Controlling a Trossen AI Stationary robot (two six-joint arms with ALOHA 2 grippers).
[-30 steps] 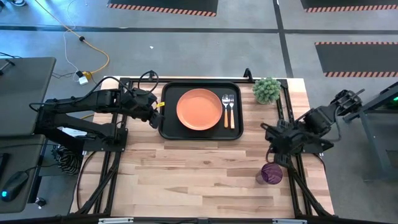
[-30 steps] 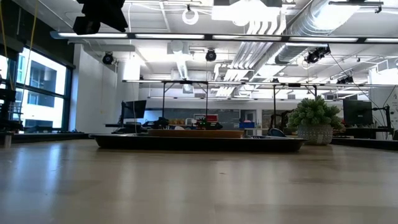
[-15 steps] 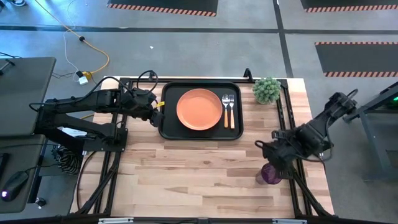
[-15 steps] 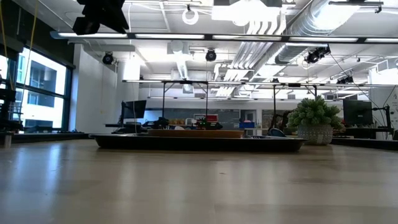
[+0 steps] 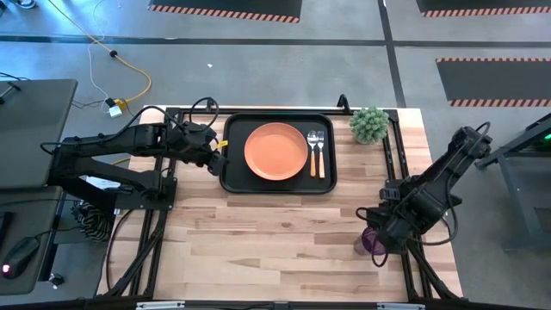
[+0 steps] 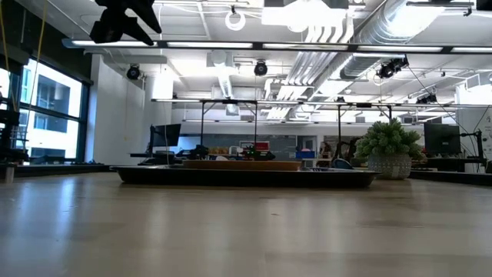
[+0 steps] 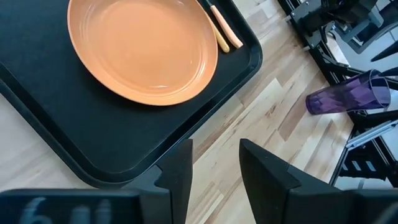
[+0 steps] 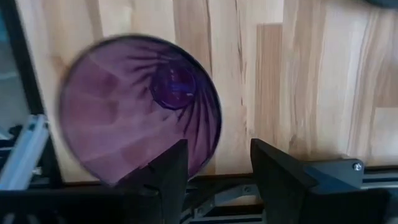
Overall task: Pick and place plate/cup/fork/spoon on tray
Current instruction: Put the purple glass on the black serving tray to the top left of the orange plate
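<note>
Cup (image 5: 372,241) stood off tray (image 5: 234,176), near right table edge.
Right gripper (image 5: 375,234) parted above it; left gripper (image 5: 220,155) parted, empty, beside tray.

From above, the right gripper (image 5: 376,238) covers part of the cup (image 5: 370,244); much of its purple body shows beside the dark fingers, and whether they touch it cannot be told. In the right wrist view the cup's rim (image 8: 140,112) is blurred and partly hidden behind a finger (image 8: 163,177). The left wrist view cuts off the plate (image 7: 143,50) and the tray (image 7: 81,146) at the picture's edge, and shows only two handle ends (image 7: 225,34), so fork and spoon cannot be told apart there. At table height the tray's rim (image 6: 246,176) hides part of what lies in it.
</note>
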